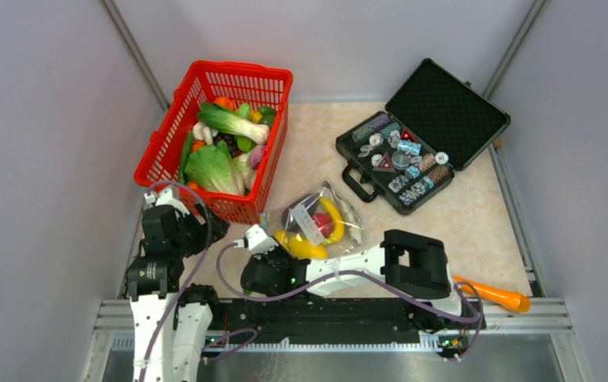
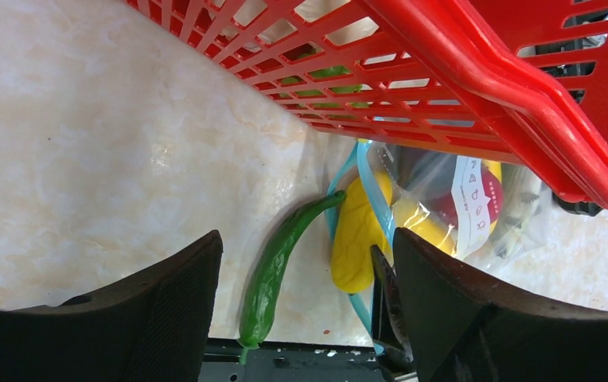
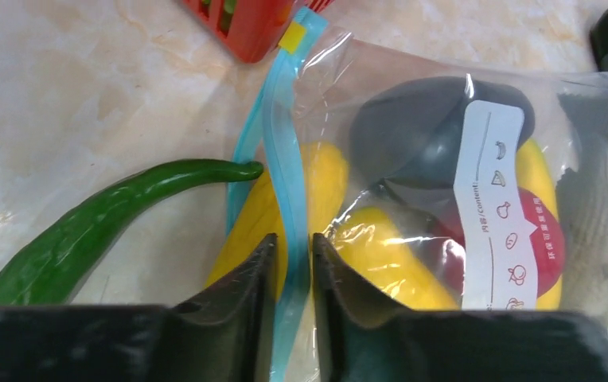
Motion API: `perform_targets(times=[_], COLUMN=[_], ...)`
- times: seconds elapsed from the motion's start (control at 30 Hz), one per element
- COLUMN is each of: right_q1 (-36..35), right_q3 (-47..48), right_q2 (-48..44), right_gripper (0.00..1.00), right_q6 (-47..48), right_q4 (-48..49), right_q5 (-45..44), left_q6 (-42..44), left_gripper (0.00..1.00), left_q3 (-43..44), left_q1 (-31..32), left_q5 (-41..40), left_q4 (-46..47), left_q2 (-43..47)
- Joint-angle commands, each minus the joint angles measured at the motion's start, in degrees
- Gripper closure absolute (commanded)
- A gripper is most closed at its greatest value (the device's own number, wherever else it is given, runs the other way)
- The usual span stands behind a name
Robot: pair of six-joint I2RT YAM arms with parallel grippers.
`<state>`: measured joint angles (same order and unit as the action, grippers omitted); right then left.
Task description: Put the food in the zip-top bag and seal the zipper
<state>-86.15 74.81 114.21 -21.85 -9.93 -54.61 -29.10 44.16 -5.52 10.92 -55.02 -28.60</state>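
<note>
The zip-top bag (image 1: 341, 216) lies mid-table with a white label (image 3: 496, 199); it holds yellow pieces, a red round one (image 3: 551, 247) and a dark eggplant (image 3: 412, 131). A yellow piece (image 2: 356, 231) sticks partly out of its mouth. My right gripper (image 3: 291, 239) is shut on the light-blue zipper (image 3: 281, 127) at the bag's left edge; it also shows in the top view (image 1: 257, 239). A green cucumber (image 3: 102, 219) lies on the table outside the bag, its tip touching the zipper. My left gripper (image 2: 301, 243) is open and empty, above the cucumber (image 2: 273, 267).
The red mesh basket (image 1: 237, 70) with leafy greens and other food stands at the back left, its rim (image 2: 476, 56) close over my left gripper. An open black case (image 1: 444, 107) of trinkets sits at the back right. An orange tool (image 1: 496, 296) lies at the near right edge.
</note>
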Motion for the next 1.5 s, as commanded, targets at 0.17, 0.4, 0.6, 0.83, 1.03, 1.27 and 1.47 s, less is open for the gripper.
perform_targets(times=[0.17,0.4,0.6,0.83,1.03,1.27,1.47], right_q1=[3.04,7.10,10.27,16.14,18.71,20.90,24.24], right_q3=[-0.98,-8.14,-12.89,-19.70,-21.60,-24.06,-23.47], right_q2=[-6.83,-15.42,-20.69,-30.96,-37.72,-42.06,-49.24], right_gripper=[1.00,1.00,1.00,1.00,1.00,1.00,1.00], right_q6=[-3.12,-6.25,-9.50,-14.43,-14.16,-15.24,-16.58], right_q4=[1.02,6.47,7.92,11.64,10.11,8.47,6.19], right_q5=[1.38,12.46,18.39,26.06,26.93,27.61,31.87], left_q6=[-4.36,-5.37,-4.80,-9.54,0.32,4.71,5.90], left_gripper=[0.25,0.29,0.31,0.27,0.20,0.18,0.21], left_q3=[-2.95,-5.06,-4.08,-0.31,3.36,6.77,6.65], left_q1=[0.07,1.13,7.46,25.25,25.77,25.82,25.77], left_q5=[5.22,6.30,3.33,-6.39,-1.98,-4.22,4.16], left_q4=[3.24,2.03,0.55,3.61,4.17,6.63,12.65], left_q2=[-0.73,-0.65,-5.13,-12.36,-19.27,-11.49,-4.48])
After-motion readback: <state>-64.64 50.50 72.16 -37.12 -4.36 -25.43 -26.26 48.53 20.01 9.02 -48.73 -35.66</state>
